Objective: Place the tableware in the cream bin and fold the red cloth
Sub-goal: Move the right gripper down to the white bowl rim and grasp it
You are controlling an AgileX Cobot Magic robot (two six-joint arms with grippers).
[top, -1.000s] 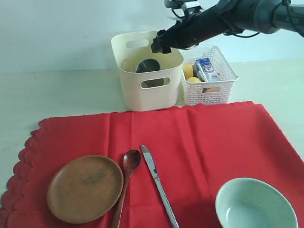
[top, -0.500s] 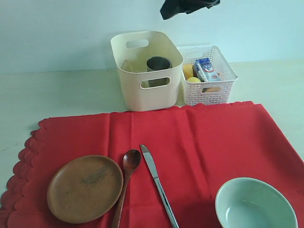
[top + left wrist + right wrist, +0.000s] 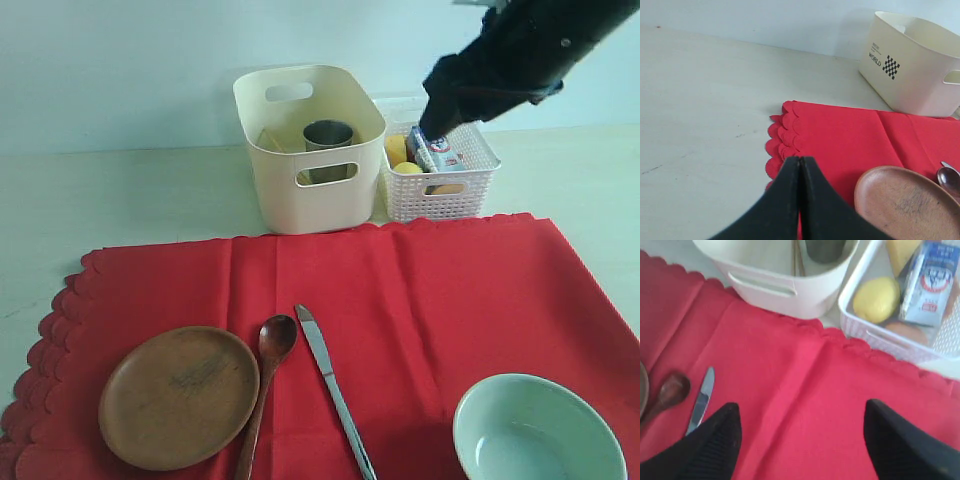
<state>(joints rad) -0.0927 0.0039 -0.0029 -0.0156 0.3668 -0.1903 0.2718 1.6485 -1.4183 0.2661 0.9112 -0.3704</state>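
Red cloth [image 3: 450, 290] lies spread flat on the table [image 3: 120, 200], carrying the wooden plate [image 3: 178, 396], wooden spoon [image 3: 268, 370], table knife [image 3: 330, 385] and pale bowl [image 3: 535, 430]. Behind it stands the cream bin [image 3: 310, 195] with the steel cup [image 3: 328, 135] inside, just beside a white lattice basket [image 3: 440, 198]. The right tool [image 3: 801, 405] hovers above that basket, fingers spread wide, empty. The left tool [image 3: 800, 165] is pressed fully closed on nothing, near the cloth's scalloped edge.
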